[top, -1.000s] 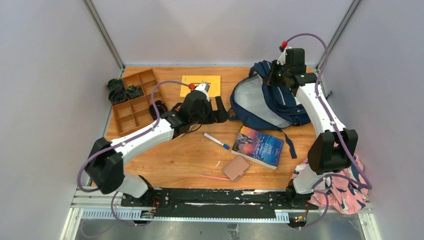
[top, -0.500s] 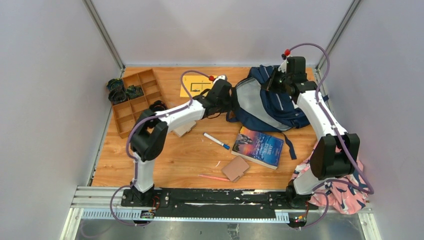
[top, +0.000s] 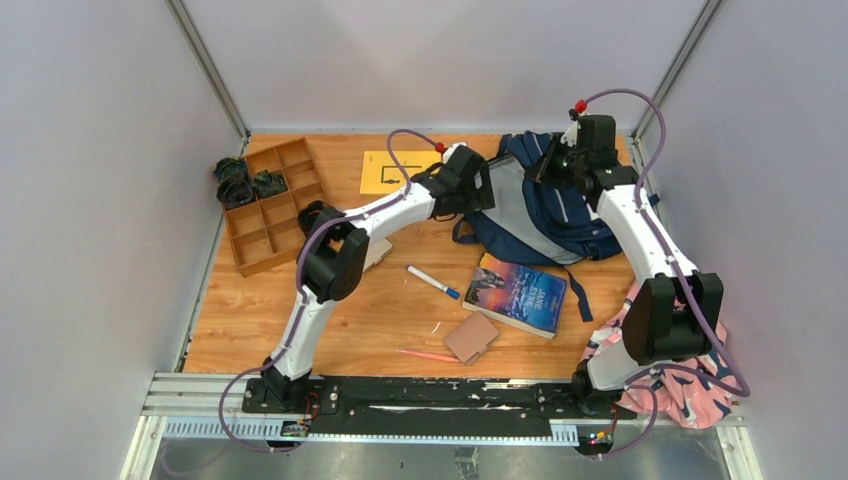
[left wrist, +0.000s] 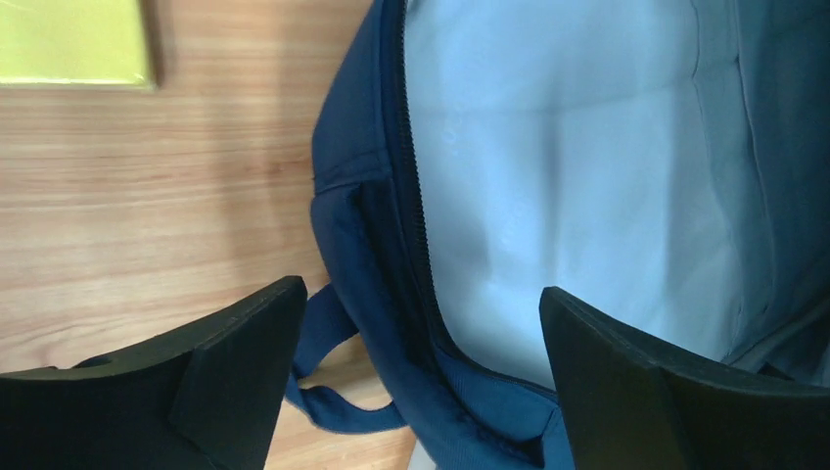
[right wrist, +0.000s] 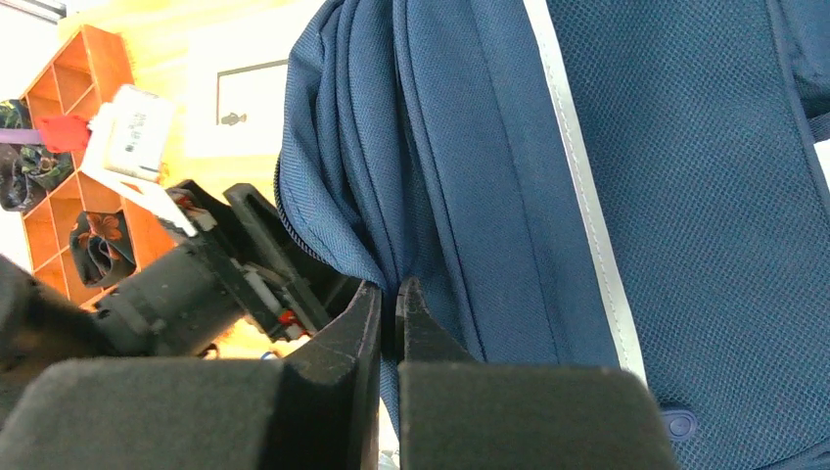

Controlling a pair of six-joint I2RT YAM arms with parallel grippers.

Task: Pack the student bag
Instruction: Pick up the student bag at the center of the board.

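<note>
The student bag (top: pixel 560 215) lies open at the table's (top: pixel 300 320) far right, long axis running far-to-near | our right gripper (right wrist: pixel 390 294) pinches a fold of its raised flap | our left gripper (left wrist: pixel 421 299), jaws spread wide and empty, hovers over the zipper (left wrist: pixel 416 196), pale lining just to its right | book (top: pixel 517 293), pen (top: pixel 433 282) lie nearer us.

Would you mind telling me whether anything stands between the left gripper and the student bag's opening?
Nothing visible does: the left gripper hangs open right over the unzipped mouth of the student bag, and the right gripper pinches a fold of its fabric.
</note>
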